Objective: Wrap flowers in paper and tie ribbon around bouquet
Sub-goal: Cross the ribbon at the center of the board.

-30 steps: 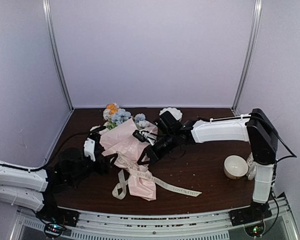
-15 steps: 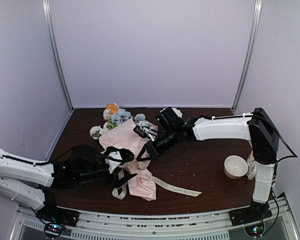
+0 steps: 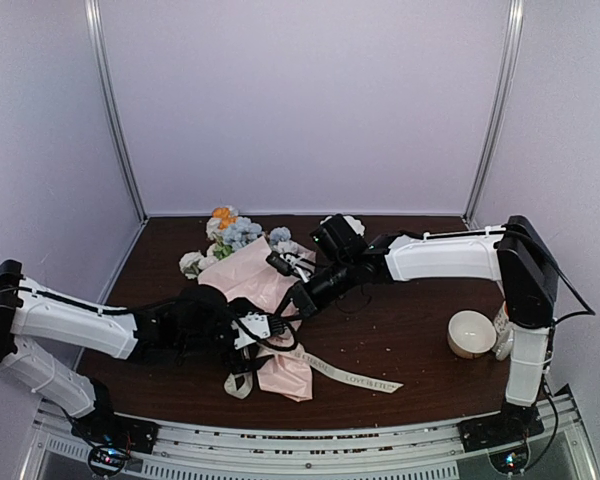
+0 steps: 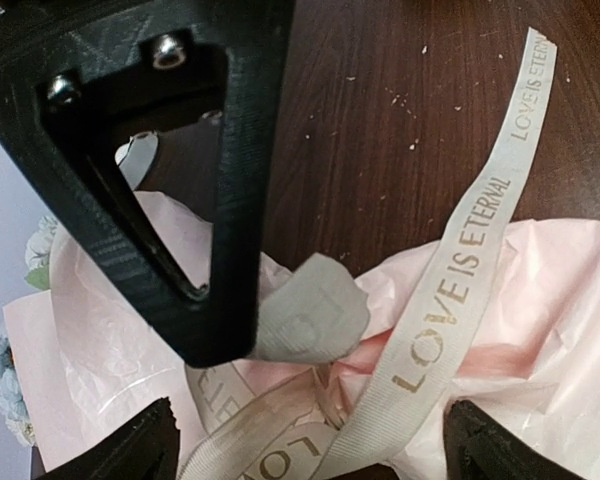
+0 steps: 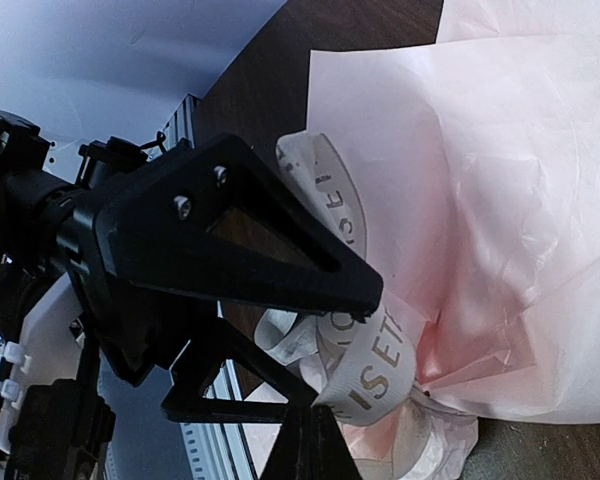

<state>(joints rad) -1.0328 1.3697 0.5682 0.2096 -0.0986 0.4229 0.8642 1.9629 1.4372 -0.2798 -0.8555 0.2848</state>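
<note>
The narrow end of the bouquet (image 3: 280, 372) lies nearest the front edge of the dark brown wooden desk (image 3: 410, 320). It is a cone of thin, crinkly pale pink paper (image 3: 242, 282) laid on its side, widening toward the far left corner. A long, flat cream-white ribbon (image 4: 470, 270) printed with gold lettering crosses that narrow end. One tail trails off to the right along the desk, and a loop sticks out on the cone's left side. Fine pale crumbs (image 4: 410, 95) are scattered over the bare wood beside it.

The left pincer (image 3: 265, 335) reaches in from the left, low over the cone's narrow part. Its fingers are spread wide apart, with ribbon and paper under the gap and nothing gripped. At about the same depth, well apart toward the right edge, stands a round cream bowl (image 3: 470, 333).

Just beyond, the right pincer (image 3: 298, 300) comes in from the right with its fingers pressed together. A curled bit of ribbon sits at its tip and seems to be pinched there, though the black fingers hide the contact itself. The two pincers crowd each other and cover much of the wrapping's middle.

Farther back, the bunch of small pale blue, white and orange artificial flowers (image 3: 232, 233) spills from the cone's wide mouth. At the far edge, a white scalloped thing (image 3: 348, 223) shows partly behind the right arm.
</note>
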